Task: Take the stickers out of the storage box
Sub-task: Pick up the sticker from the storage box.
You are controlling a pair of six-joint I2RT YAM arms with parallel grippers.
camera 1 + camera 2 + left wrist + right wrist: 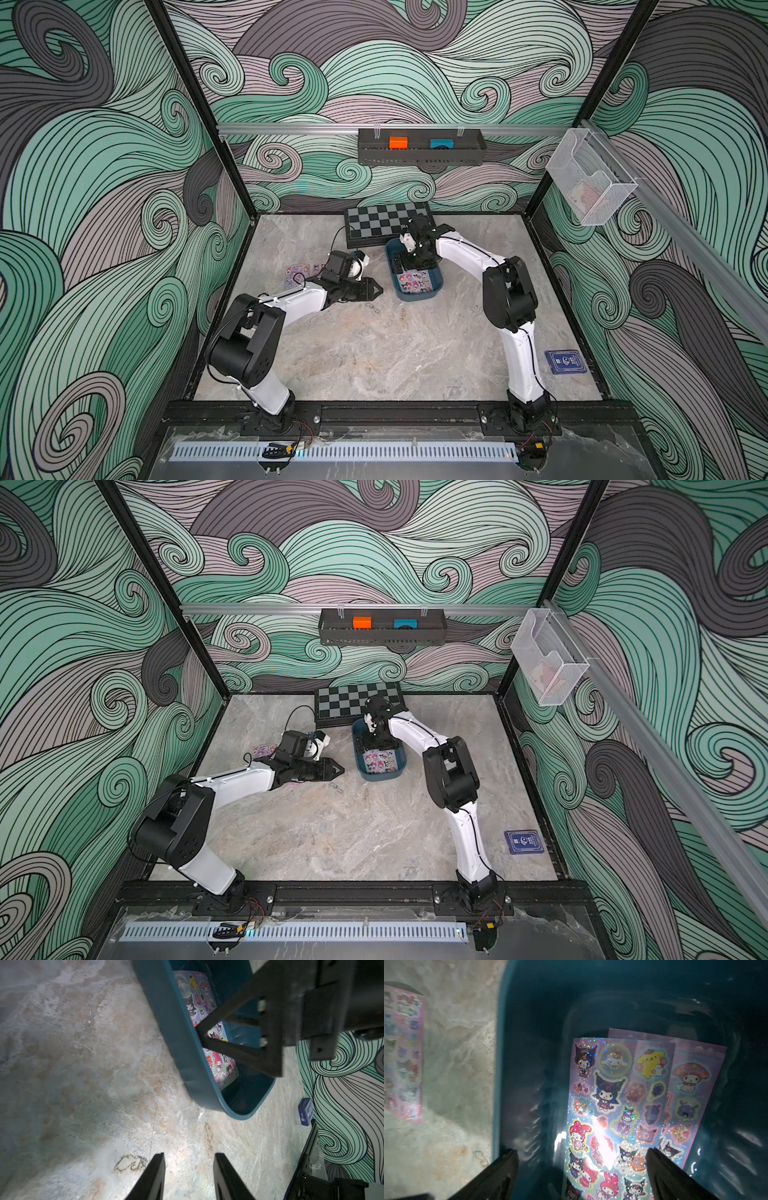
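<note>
1. Right hand (582, 1152): open. Both fingers stand wide apart and grip nothing. The hand is lowered inside the storage box (415, 296), pointing down at its floor.
2. Stickers (612, 1095): located directly below the right hand, flat on the floor of the storage box. At least two overlapping sheets are visible, the upper one skewed over the lower. One fingertip (654, 1154) sits over the sheets' edge; the other (510, 1154) sits over bare box floor near the wall. Whether either touches cannot be told.
3. Left hand (189, 1155): open. The counter (83, 1064) shows through the gap between its fingers, and nothing is held. The hand hovers low over the counter, tips aimed toward the storage box, near its outer wall but apart from it.
4. A further sticker sheet (297, 276) lies flat on the counter behind the left hand's wrist, on the side away from the storage box.
5. A chessboard (382, 222) lies beyond the right hand, just beside the far end of the box.
</note>
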